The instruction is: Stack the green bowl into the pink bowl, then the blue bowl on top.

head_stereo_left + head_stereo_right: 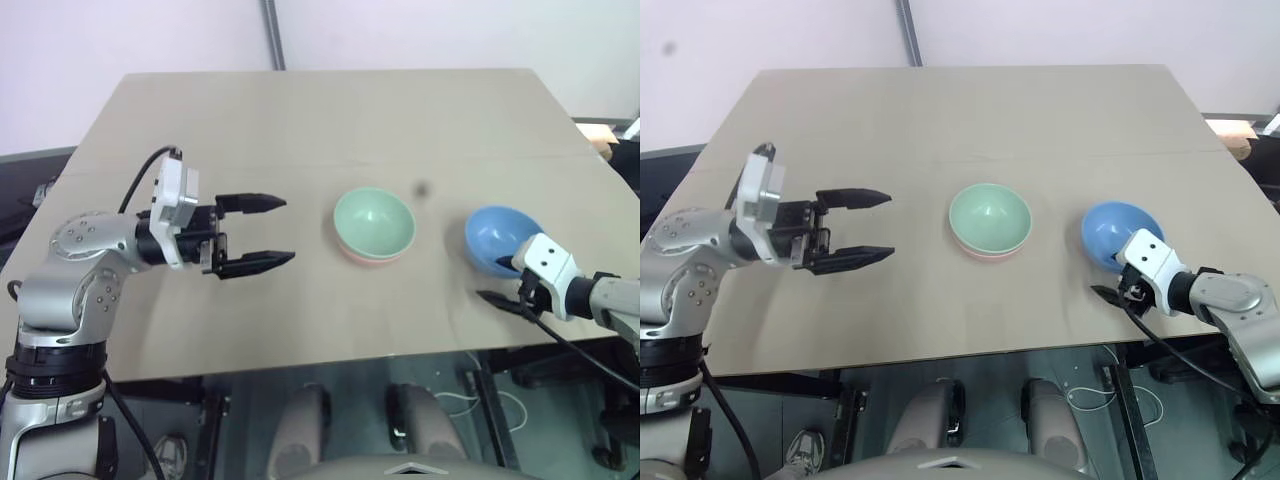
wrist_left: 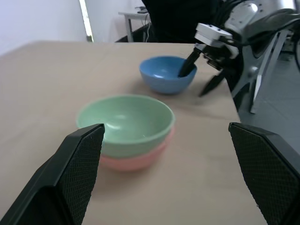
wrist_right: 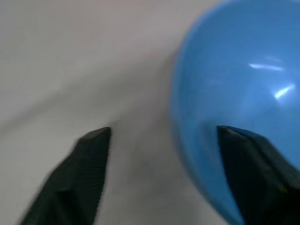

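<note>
We see the mint green bowl [image 1: 373, 221] nested upright in the pink bowl [image 1: 368, 259] mid-tabletop [image 1: 300, 130], the sky-blue bowl [image 1: 497, 236] upright to their right.

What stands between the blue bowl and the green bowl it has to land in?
Nothing visible. Bare table lies between the blue bowl and the green bowl, which already sits in the pink bowl. The right claw straddles the blue bowl's rim, one finger inside; the open left claw stands apart on the stack's far side.
</note>
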### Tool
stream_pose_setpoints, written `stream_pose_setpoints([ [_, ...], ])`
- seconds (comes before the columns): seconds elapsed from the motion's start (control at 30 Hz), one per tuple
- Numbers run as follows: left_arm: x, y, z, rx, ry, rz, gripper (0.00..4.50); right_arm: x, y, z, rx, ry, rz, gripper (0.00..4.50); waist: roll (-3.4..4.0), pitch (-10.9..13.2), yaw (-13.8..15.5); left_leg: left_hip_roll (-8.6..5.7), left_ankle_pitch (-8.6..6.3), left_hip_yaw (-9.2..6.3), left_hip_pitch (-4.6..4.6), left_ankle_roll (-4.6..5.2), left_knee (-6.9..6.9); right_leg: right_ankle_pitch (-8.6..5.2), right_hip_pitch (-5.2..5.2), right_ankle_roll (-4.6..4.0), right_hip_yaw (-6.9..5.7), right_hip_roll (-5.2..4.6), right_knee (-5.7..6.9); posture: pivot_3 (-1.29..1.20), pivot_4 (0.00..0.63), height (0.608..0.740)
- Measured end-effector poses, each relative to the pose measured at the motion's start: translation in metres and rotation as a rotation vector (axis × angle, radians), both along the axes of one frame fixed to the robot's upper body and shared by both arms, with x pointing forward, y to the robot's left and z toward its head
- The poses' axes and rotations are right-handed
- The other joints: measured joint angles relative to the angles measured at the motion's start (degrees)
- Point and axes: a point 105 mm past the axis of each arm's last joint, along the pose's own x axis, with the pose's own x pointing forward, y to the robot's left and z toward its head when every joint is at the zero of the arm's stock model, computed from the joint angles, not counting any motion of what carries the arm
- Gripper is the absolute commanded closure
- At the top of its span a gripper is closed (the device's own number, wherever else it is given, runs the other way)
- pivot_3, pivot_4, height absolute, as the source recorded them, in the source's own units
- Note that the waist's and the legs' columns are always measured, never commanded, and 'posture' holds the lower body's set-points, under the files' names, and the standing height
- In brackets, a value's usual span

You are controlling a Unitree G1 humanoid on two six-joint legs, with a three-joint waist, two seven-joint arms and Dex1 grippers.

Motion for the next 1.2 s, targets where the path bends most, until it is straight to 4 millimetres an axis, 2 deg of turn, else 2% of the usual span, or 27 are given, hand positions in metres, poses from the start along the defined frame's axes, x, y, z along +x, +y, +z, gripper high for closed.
stream_pose_setpoints([
  [0.1,-0.001,0.002,-0.003,-0.008,0.011,0.011,0.00,0.003,0.001,-0.002,-0.029,-0.013,0.015,3.12,0.00,0.00,0.18,0.00,0.00,-0.01,-0.01,0.00,0.00,0.00,-0.01,0.00,-0.01,0.00,-0.01,0.00,0.150,0.740],
  [0.17,0.000,0.003,-0.003,-0.009,0.008,0.020,0.00,0.009,0.004,0.002,-0.048,-0.056,0.029,4.10,0.00,0.00,0.08,0.00,0.00,0.01,-0.01,0.00,0.00,0.00,-0.01,0.00,0.00,0.00,-0.01,0.00,0.150,0.740],
  [0.2,0.000,0.003,-0.003,-0.011,0.004,0.028,0.00,0.013,0.004,0.006,-0.062,-0.085,0.035,4.45,0.00,0.00,0.03,0.00,0.00,0.02,-0.01,0.00,0.00,0.00,-0.02,0.00,0.01,0.00,-0.01,0.00,0.150,0.740],
  [0.3,0.001,0.005,-0.006,-0.008,-0.005,0.051,0.00,0.018,0.016,0.019,-0.036,-0.144,0.090,4.45,0.00,0.00,-0.07,0.03,0.00,0.02,0.00,0.00,-0.07,0.00,-0.04,0.00,0.01,0.02,-0.03,0.00,0.150,0.740],
  [0.4,0.003,0.005,-0.010,-0.019,-0.014,0.069,0.00,0.013,0.060,0.048,0.089,-0.230,0.251,4.45,0.05,0.03,-0.28,0.10,0.00,0.05,0.02,0.00,-0.12,0.00,-0.09,-0.01,0.07,0.10,-0.01,0.00,0.150,0.740],
  [0.43,0.004,0.005,-0.010,-0.024,-0.019,0.082,0.00,0.011,0.077,0.065,0.109,-0.285,0.320,4.45,0.05,0.03,-0.20,0.10,0.00,0.03,0.01,0.00,-0.12,0.00,-0.09,-0.01,0.05,0.11,-0.01,0.00,0.150,0.740],
  [0.53,0.006,0.007,-0.012,-0.030,-0.025,0.104,0.00,0.010,0.104,0.087,0.148,-0.355,0.420,4.45,0.03,0.02,-0.13,0.10,0.00,0.07,0.02,0.00,-0.11,0.01,-0.07,-0.01,0.06,0.08,-0.04,0.00,0.150,0.740],
  [0.57,0.009,0.010,-0.015,-0.015,-0.040,0.129,0.00,0.008,0.126,0.098,0.192,-0.368,0.494,4.45,0.04,0.03,-0.27,0.11,0.00,0.11,0.08,0.00,-0.11,0.01,-0.07,-0.02,0.08,0.08,-0.03,0.00,0.150,0.740],
  [0.6,0.010,0.010,-0.016,-0.011,-0.044,0.135,0.00,0.006,0.134,0.101,0.204,-0.376,0.522,4.45,0.05,0.03,-0.26,0.15,0.00,0.14,0.08,-0.01,-0.12,0.02,-0.07,-0.04,0.08,0.09,-0.03,0.00,0.150,0.740],
  [0.67,0.014,0.013,-0.020,0.004,-0.058,0.165,0.00,-0.002,0.164,0.110,0.265,-0.369,0.630,4.45,0.04,0.02,-0.20,0.20,0.00,0.10,0.07,-0.01,-0.17,0.09,-0.09,-0.17,0.05,0.15,-0.02,0.00,0.150,0.740],
  [0.73,0.016,0.016,-0.021,0.006,-0.057,0.181,0.00,-0.004,0.183,0.107,0.301,-0.329,0.681,4.45,0.04,0.02,0.10,0.18,0.00,0.07,0.01,-0.01,-0.18,0.12,-0.09,-0.23,0.01,0.13,-0.04,0.00,0.150,0.740],
  [0.8,0.017,0.016,-0.021,0.005,-0.058,0.187,0.00,0.004,0.192,0.096,0.313,-0.281,0.681,3.60,0.02,0.01,0.22,0.14,-0.01,0.11,-0.03,-0.01,-0.16,0.13,-0.08,-0.24,0.01,0.07,-0.12,0.00,0.150,0.740],
  [0.83,0.017,0.016,-0.021,0.002,-0.061,0.188,0.00,0.010,0.195,0.089,0.300,-0.262,0.672,3.33,0.02,0.01,0.19,0.10,0.00,0.14,-0.05,-0.01,-0.15,0.14,-0.09,-0.24,0.02,0.03,-0.12,0.00,0.150,0.740],
  [0.97,0.016,0.015,-0.023,0.000,-0.063,0.206,0.00,0.034,0.187,0.063,0.190,-0.275,0.604,1.34,0.02,0.02,0.13,0.02,0.00,0.14,-0.15,-0.01,-0.15,0.14,-0.20,-0.23,0.02,-0.05,-0.11,0.00,0.150,0.740],
  [1.03,0.016,0.016,-0.024,0.000,-0.061,0.218,0.00,0.035,0.185,0.063,0.179,-0.288,0.601,0.62,0.02,0.02,0.02,0.03,0.00,0.11,-0.24,-0.01,-0.17,0.14,-0.31,-0.24,0.01,-0.04,-0.09,0.00,0.150,0.740],
  [1.13,0.015,0.017,-0.026,0.000,-0.058,0.247,0.00,0.028,0.178,0.061,0.179,-0.281,0.609,0.62,0.02,0.02,-0.01,0.05,0.00,0.03,-0.34,-0.01,-0.18,0.15,-0.39,-0.24,-0.04,0.00,-0.09,0.00,0.150,0.740],
  [1.2,0.014,0.019,-0.030,-0.001,-0.049,0.275,0.00,0.022,0.173,0.069,0.217,-0.287,0.607,0.62,0.03,0.02,-0.01,0.05,0.00,0.03,-0.40,-0.01,-0.17,0.15,-0.44,-0.24,-0.04,0.00,-0.09,0.00,0.150,0.740],
])
